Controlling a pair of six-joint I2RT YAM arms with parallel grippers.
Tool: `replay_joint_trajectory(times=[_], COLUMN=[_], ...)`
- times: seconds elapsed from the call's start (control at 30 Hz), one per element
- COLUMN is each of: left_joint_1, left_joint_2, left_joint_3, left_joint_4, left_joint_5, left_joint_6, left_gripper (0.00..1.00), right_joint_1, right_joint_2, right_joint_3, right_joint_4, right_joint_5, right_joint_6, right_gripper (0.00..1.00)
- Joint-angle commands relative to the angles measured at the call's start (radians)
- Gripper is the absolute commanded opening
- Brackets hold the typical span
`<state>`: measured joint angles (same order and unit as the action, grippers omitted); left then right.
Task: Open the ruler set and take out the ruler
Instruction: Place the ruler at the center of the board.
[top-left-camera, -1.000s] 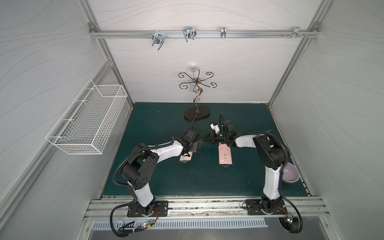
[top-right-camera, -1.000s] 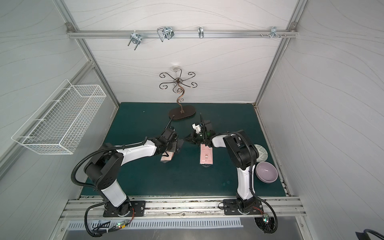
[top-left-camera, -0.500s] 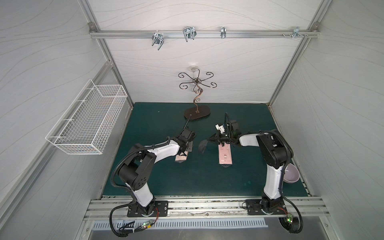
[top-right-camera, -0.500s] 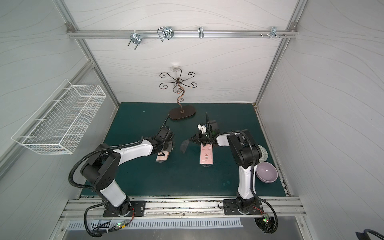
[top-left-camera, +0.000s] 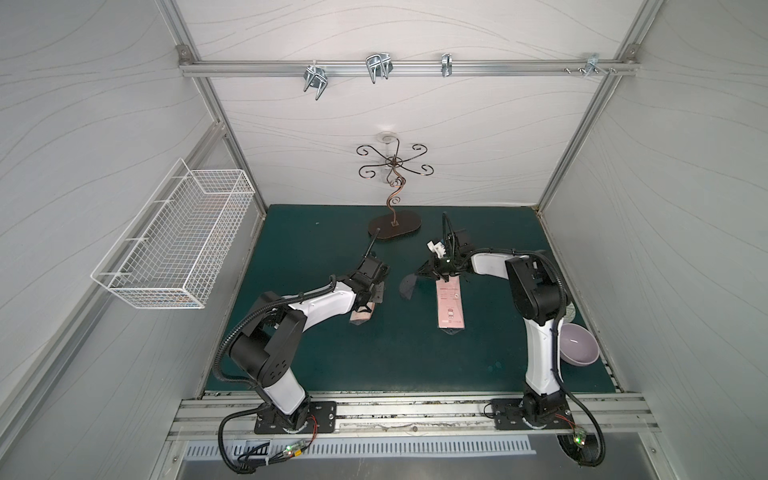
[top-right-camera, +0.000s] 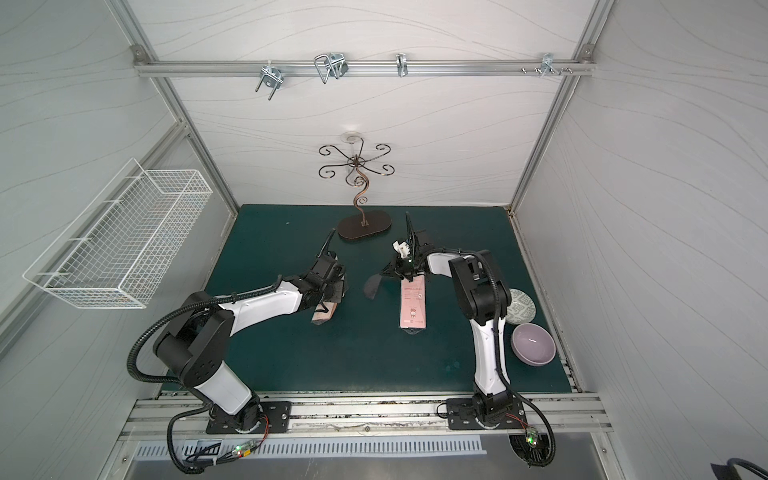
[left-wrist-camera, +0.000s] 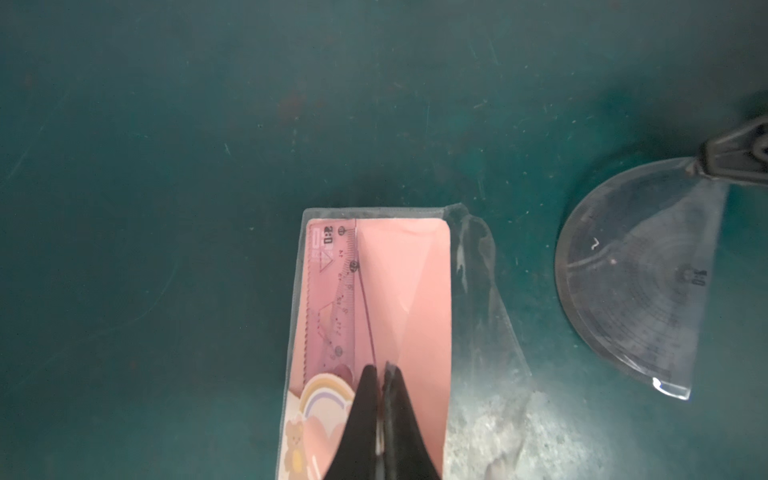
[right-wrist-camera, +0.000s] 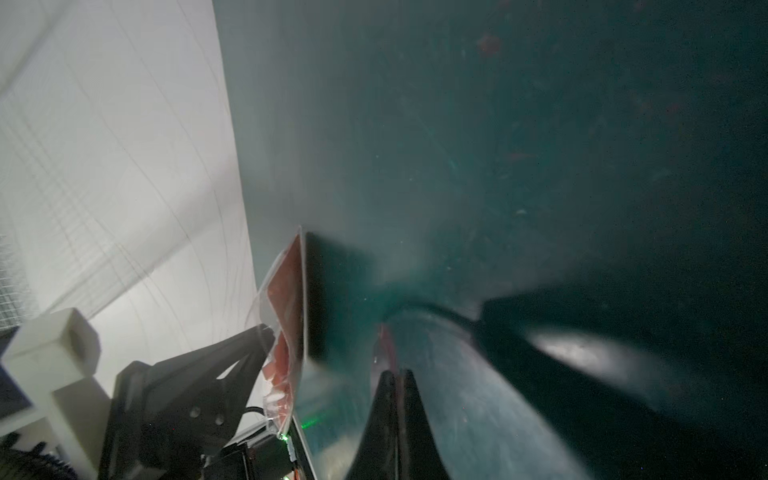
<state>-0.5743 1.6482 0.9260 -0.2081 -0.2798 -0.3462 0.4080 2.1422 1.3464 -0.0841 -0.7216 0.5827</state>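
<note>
Left jaws clamped on pouch (left-wrist-camera: 411, 307), right jaws clamped on protractor (left-wrist-camera: 636, 282); protractor to be set aside, ruler (left-wrist-camera: 330, 299) then drawn out straight.

Front mat (top-left-camera: 374, 357) lies open; stand (top-left-camera: 395, 227) blocks the back, bowl (top-left-camera: 577, 350) the right.

1. The stand (top-left-camera: 395, 228) stands at the middle of the table's (top-left-camera: 374, 365) back edge.
2. The ruler set (top-left-camera: 360, 321) is left of the table's middle, the ruler (left-wrist-camera: 336, 291) inside it.
3. The protractor (top-left-camera: 407, 286) is to its right, the flat packet (top-left-camera: 449, 305) right of that.
4. The bowl (top-left-camera: 579, 349) sits by the right edge, the plate (top-right-camera: 521, 307) just behind it.
5. The basket (top-left-camera: 174, 249) hangs on the left wall.
</note>
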Motion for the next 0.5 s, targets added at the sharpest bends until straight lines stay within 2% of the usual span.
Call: replay_joint_trajectory(times=[0.0, 0.07, 0.17, 0.27, 0.37, 0.4, 0.47], left_joint_1=[0.002, 0.001, 0.001, 0.002, 0.001, 0.002, 0.001], left_joint_2=[-0.029, -0.024, -0.018, -0.021, -0.024, -0.024, -0.023], left_joint_3=[0.002, 0.005, 0.007, 0.011, 0.011, 0.010, 0.011], left_joint_4=[0.039, 0.043, 0.046, 0.043, 0.041, 0.042, 0.045], left_joint_5=[-0.005, -0.002, 0.001, -0.001, -0.004, -0.001, 0.001], left_joint_6=[0.003, 0.003, 0.002, 0.002, 0.001, 0.003, 0.002], left_gripper=[0.00, 0.00, 0.00, 0.00, 0.00, 0.00, 0.00], right_joint_1=[0.019, 0.021, 0.030, 0.041, 0.047, 0.050, 0.059], right_joint_2=[0.027, 0.036, 0.021, -0.035, -0.140, -0.187, -0.260], right_joint_3=[0.057, 0.086, 0.117, 0.129, 0.078, 0.034, -0.070], right_joint_4=[-0.151, -0.181, -0.219, -0.277, -0.265, -0.220, -0.046], right_joint_5=[0.034, 0.043, 0.074, 0.163, 0.189, 0.151, 0.019], right_joint_6=[-0.111, -0.119, -0.141, -0.177, -0.166, -0.135, -0.037], right_gripper=[0.10, 0.23, 0.33, 0.43, 0.43, 0.41, 0.30])
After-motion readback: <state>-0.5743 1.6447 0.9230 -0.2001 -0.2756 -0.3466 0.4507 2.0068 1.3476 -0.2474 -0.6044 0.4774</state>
